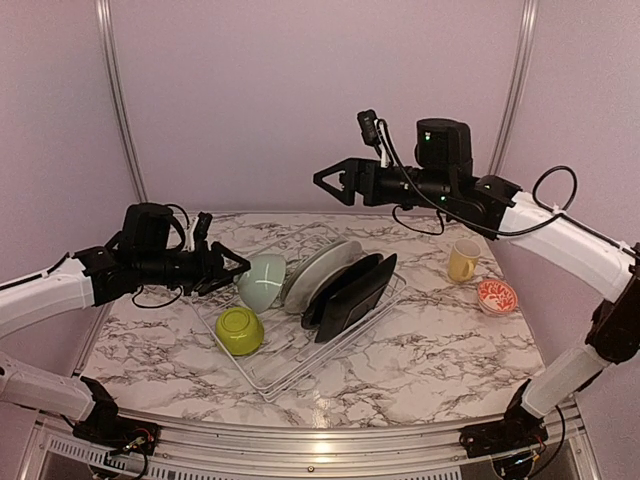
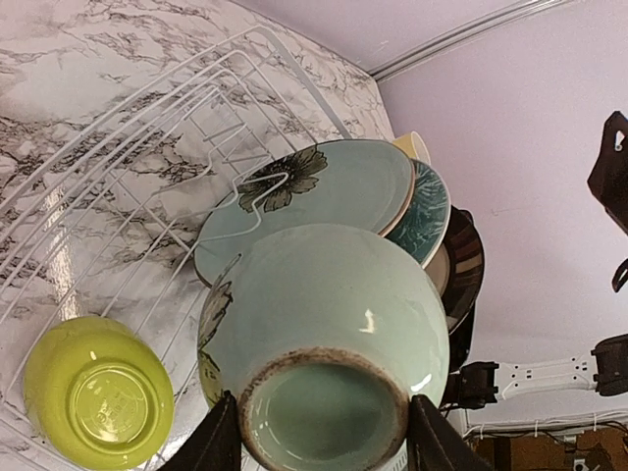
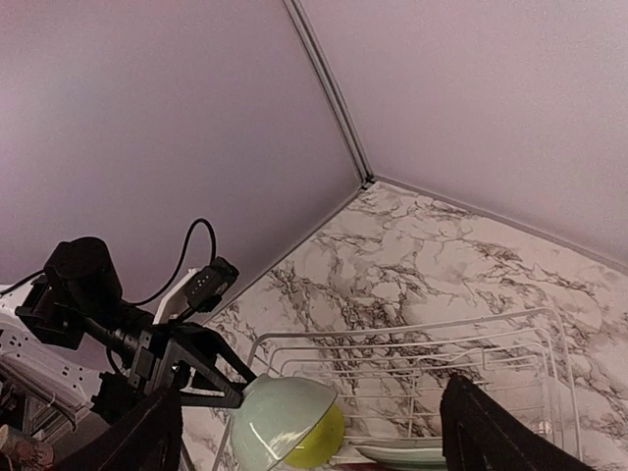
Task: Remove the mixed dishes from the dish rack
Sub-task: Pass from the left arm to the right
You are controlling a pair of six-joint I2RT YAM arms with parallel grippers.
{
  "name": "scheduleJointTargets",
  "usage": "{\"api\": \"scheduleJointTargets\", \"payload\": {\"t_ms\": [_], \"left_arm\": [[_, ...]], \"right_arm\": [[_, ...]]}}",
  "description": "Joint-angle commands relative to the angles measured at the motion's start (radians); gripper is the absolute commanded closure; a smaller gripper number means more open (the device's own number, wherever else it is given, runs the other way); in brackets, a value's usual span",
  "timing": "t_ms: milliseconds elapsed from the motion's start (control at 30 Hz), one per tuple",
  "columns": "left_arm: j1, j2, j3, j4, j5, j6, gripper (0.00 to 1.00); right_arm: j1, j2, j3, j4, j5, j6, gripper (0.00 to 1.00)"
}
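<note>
My left gripper (image 1: 232,268) is shut on the foot of the pale grey-green bowl (image 1: 263,282), which it holds on its side over the left part of the white wire dish rack (image 1: 300,366). In the left wrist view my fingers (image 2: 211,442) flank the bowl's foot (image 2: 324,412). The lime-green bowl (image 1: 240,330) lies upside down in the rack in front of it. Round whitish plates (image 1: 318,268) and black squarish plates (image 1: 352,290) stand on edge in the rack. My right gripper (image 1: 330,180) is open and empty, high above the rack's far side.
The pale yellow mug (image 1: 463,260) and the small white red-patterned bowl (image 1: 497,296) stand on the marble table (image 1: 440,350) to the right of the rack. Walls close the back and both sides. The right wrist view shows the rack's rim (image 3: 412,339) and the held bowl (image 3: 285,417).
</note>
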Motion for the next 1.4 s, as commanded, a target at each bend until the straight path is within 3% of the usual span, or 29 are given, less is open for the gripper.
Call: {"api": "scheduleJointTargets", "payload": {"t_ms": [0,200,567,700,1000,1367], "left_arm": [[0.023,-0.099,0.013,0.163,0.004,0.014,0.74],[0.026,-0.141,0.008,0.324,-0.066,0.003,0.73],[0.026,-0.116,-0.008,0.537,-0.088,-0.050,0.73],[0.026,-0.096,-0.030,0.611,-0.086,-0.082,0.73],[0.024,-0.059,-0.073,0.738,-0.077,-0.126,0.74],[0.018,-0.056,-0.100,0.762,-0.074,-0.111,0.73]], "right_arm": [[0.073,0.086,0.080,0.062,-0.065,0.071,0.13],[0.096,0.154,0.085,0.149,-0.188,0.158,0.13],[0.128,0.225,0.083,0.281,-0.262,0.248,0.18],[0.129,0.250,0.088,0.343,-0.298,0.295,0.28],[0.129,0.284,0.106,0.419,-0.339,0.357,0.58],[0.129,0.318,0.113,0.462,-0.352,0.417,0.87]]}}
